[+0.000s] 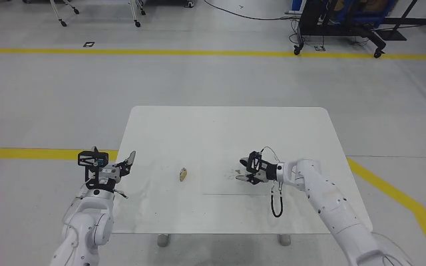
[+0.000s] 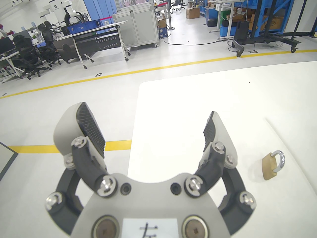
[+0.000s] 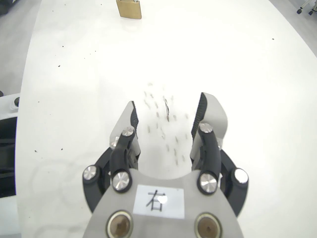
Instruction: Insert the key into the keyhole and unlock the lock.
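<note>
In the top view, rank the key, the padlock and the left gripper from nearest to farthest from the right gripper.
1. Key, on the table just ahead of the right gripper.
2. Padlock, mid-table, between the two arms.
3. Left gripper, at the table's opposite side edge.
</note>
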`<state>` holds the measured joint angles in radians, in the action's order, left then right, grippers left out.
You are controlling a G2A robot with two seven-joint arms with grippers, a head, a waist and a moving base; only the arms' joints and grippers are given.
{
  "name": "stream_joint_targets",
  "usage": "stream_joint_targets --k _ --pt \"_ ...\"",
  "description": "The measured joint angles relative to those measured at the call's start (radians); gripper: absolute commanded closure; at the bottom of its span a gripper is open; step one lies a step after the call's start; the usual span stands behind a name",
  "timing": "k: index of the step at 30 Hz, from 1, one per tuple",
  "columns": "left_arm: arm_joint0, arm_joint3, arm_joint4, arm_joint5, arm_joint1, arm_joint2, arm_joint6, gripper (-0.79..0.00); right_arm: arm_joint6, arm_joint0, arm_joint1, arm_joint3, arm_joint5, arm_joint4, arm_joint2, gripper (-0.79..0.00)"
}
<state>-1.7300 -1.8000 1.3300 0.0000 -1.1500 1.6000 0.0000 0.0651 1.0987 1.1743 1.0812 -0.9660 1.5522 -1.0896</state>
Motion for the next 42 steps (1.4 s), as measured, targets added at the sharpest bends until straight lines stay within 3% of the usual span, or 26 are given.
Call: stream_joint_targets --k 2,5,7,8,10,42 --pt "0.0 0.0 0.0 0.0 0.0 0.0 0.0 -0.785 0.005 -0.016 0.005 -0.019 0.015 0.011 0.022 -0.428" --pt "0.0 0.0 0.0 0.0 0.0 0.0 0.0 -0.785 0.012 -0.036 0.012 -0.045 0.034 0.017 0.047 -0.382" --pt "0.0 0.0 0.0 0.0 0.0 0.0 0.0 -0.785 0.019 -0.045 0.015 -0.059 0.04 0.017 0.057 -0.302" --pt "0.0 0.0 0.0 0.0 0.0 0.0 0.0 -0.785 0.026 -0.051 0.016 -0.067 0.041 0.017 0.062 -0.256" --pt "0.0 0.0 0.0 0.0 0.0 0.0 0.0 -0.785 0.035 -0.059 0.017 -0.075 0.04 0.02 0.069 0.0" --pt "0.0 0.0 0.0 0.0 0.0 0.0 0.0 -0.785 0.203 -0.03 -0.029 0.0 -0.018 0.079 0.047 0.0"
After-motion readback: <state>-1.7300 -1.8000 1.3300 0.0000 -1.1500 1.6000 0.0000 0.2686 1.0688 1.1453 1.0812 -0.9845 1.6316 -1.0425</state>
